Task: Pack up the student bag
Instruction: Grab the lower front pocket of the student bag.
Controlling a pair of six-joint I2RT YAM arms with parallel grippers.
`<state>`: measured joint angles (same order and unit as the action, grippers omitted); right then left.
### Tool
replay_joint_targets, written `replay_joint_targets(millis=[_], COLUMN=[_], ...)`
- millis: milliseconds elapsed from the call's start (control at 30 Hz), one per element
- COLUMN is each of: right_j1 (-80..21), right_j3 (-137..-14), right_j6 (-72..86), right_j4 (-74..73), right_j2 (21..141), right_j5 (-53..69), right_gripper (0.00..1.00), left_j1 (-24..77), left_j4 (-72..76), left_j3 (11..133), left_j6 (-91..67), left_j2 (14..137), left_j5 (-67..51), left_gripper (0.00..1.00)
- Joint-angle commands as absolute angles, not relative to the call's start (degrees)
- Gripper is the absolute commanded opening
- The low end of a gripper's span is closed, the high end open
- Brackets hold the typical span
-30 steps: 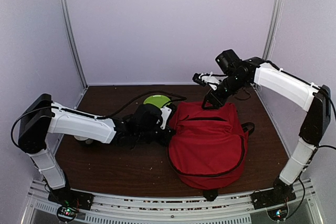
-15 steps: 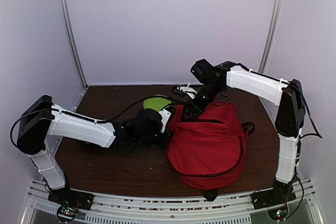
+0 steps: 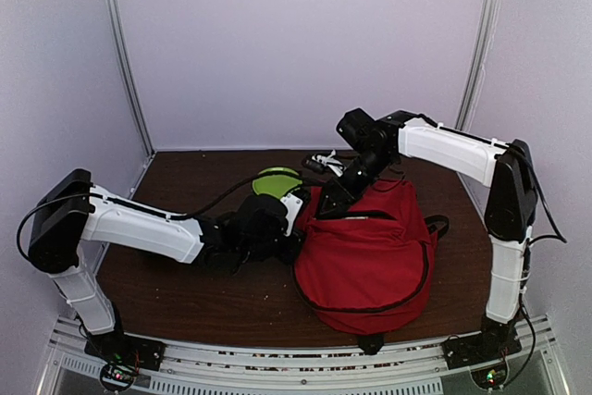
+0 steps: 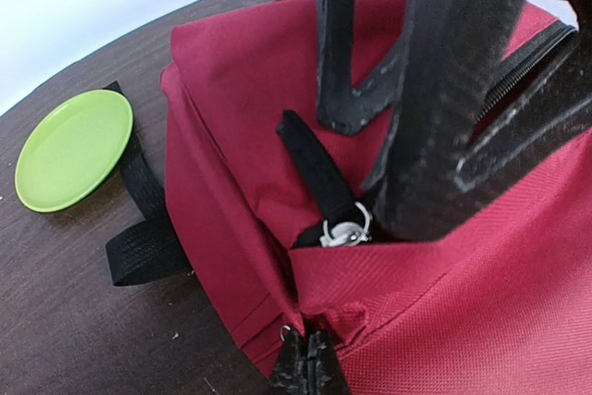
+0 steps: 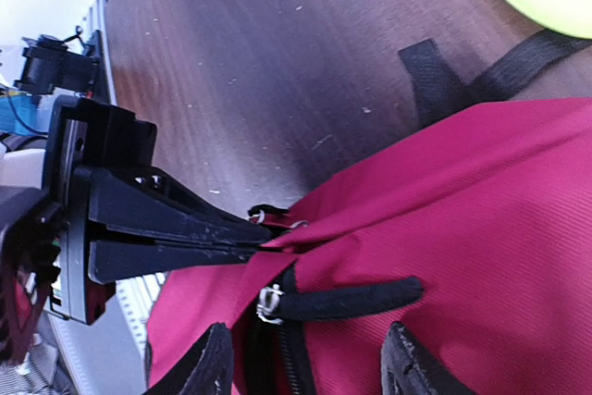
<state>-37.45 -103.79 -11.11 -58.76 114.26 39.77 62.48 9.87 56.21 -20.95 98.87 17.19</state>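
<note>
The student bag [image 3: 370, 247] lies on the bench [image 3: 185, 289], a green plate [image 3: 276, 178] just beyond its far-left corner. At that corner the left gripper [image 5: 264, 240] is clamped on a pinch of fabric; the right gripper [image 5: 310, 372] hangs spread above the black zipper pull [image 5: 342, 298]. Risk: the thin pinch may slip when the zipper is tugged, or the jaws catch fabric beside the pull

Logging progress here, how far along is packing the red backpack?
Early. Nothing visibly packed; the green plate lies on the table outside the student bag. In hand: left gripper pinches the bag's fabric beside the black zipper pull, right gripper open above that pull. Remaining: grasping the pull, unzipping, loading.
</note>
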Motion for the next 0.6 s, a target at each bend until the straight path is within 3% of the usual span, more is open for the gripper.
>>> replay_joint_targets(millis=[0, 233, 367, 500, 567], right_j1=[-37.18, -36.94, -36.12, -35.69, -35.52], right_j3=[-105.64, -107.14, -107.12, -108.96, -109.49], right_j6=[-9.32, -7.92, -5.96, -5.52, -5.85], right_j4=[-59.13, -58.10, -56.48, -56.10, -56.06], right_j2=[116.61, 118.22, 118.66, 120.03, 120.31], right_j5=[45.76, 45.54, 47.63, 50.56, 53.07], right_gripper=[0.54, 0.41, 0.39, 0.22, 0.05], left_j1=[63.10, 63.79, 64.41, 64.60, 64.60], left_j4=[11.95, 11.91, 12.56, 12.35, 12.16], left_j3=[56.69, 56.08, 55.55, 55.80, 55.90], left_j6=[-19.55, -19.34, -18.93, -18.65, -18.63], left_j2=[96.88, 95.97, 95.40, 95.66, 95.63], left_j5=[20.13, 22.07, 22.99, 23.41, 23.63], left_gripper=[0.00, 0.00, 0.00, 0.00, 0.00])
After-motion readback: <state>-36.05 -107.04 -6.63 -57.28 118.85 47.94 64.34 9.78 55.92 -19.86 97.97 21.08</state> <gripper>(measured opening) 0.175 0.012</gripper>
